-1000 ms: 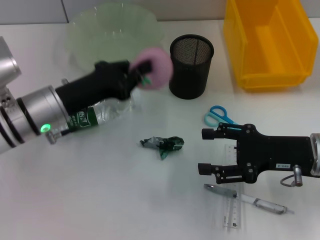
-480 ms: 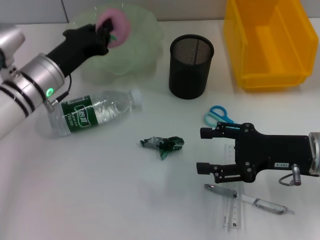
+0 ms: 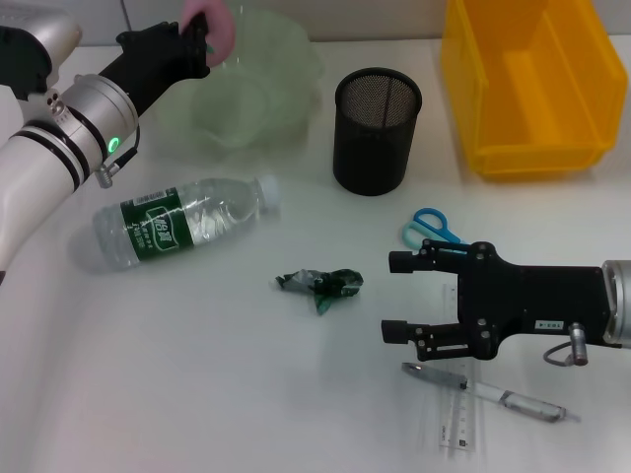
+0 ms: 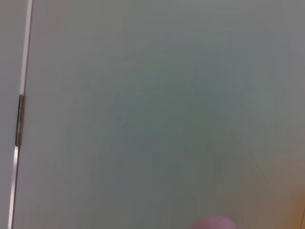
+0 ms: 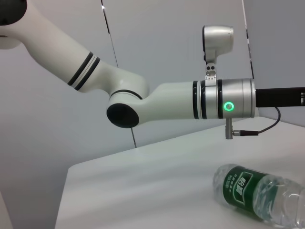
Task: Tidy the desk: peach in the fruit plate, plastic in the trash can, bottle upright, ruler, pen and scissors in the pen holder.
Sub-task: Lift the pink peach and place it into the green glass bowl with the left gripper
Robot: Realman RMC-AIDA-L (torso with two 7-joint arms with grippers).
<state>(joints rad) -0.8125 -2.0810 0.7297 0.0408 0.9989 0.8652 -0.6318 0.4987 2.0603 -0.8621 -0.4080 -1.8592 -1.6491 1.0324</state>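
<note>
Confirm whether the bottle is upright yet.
Not yet: the bottle lies on its side on the desk, cap toward the pen holder.

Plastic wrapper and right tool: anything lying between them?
Head view: only bare desk between the wrapper and the right tool; scissors lie beyond it.

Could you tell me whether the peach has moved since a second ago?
Yes: held by the left gripper, the peach went from beside the pen holder to the fruit plate's far-left rim.

Lab: white table (image 3: 197,394), robot arms
</note>
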